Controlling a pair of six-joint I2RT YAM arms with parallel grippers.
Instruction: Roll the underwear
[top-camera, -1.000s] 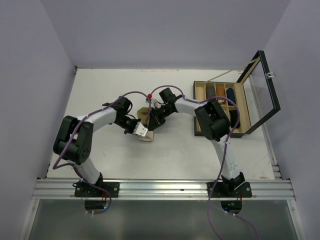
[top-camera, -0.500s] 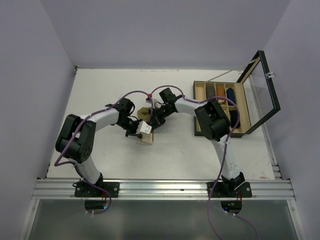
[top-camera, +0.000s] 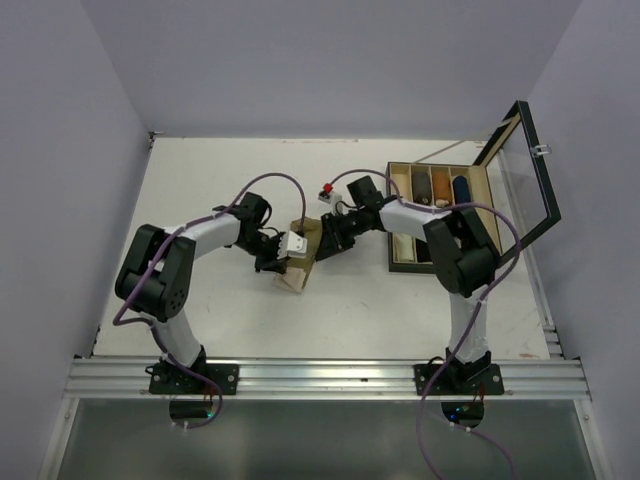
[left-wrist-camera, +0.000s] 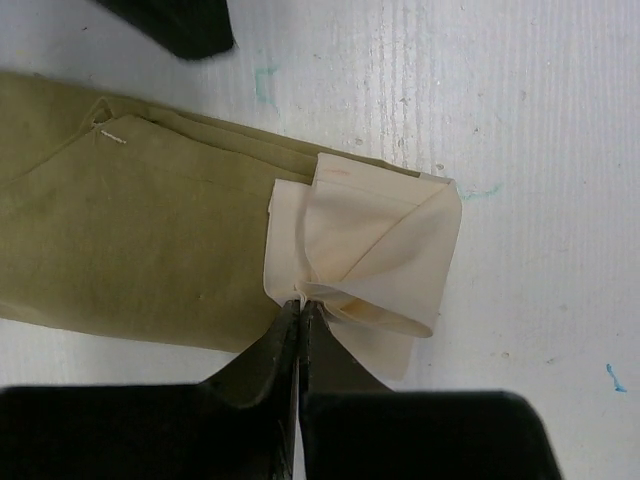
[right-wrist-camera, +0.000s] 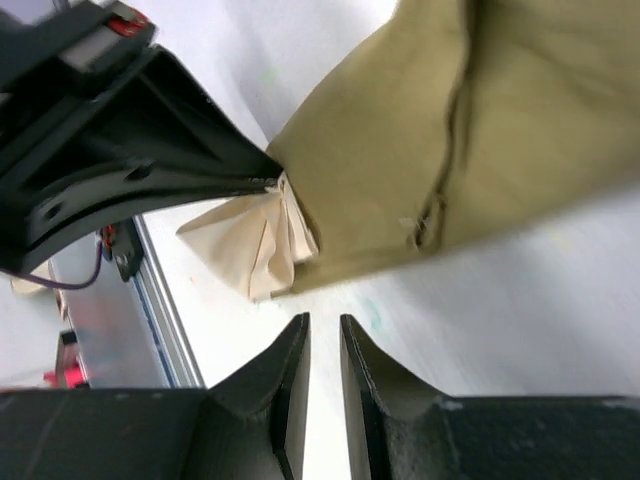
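The left gripper (left-wrist-camera: 298, 305) is clamped on the cream waistband (left-wrist-camera: 370, 250) of the olive-tan underwear (left-wrist-camera: 140, 240), which lies mid-desk (left-wrist-camera: 540, 150). The right gripper (right-wrist-camera: 322, 325), slightly parted and empty, hovers just right of the cloth.

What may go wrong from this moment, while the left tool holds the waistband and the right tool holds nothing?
1. The left tool pinches only a small fold of the cream waistband, so a pull may slip the cloth out.
2. The right tool hangs beside the olive-tan underwear without gripping it, so the folded cloth may open or drag across the table.
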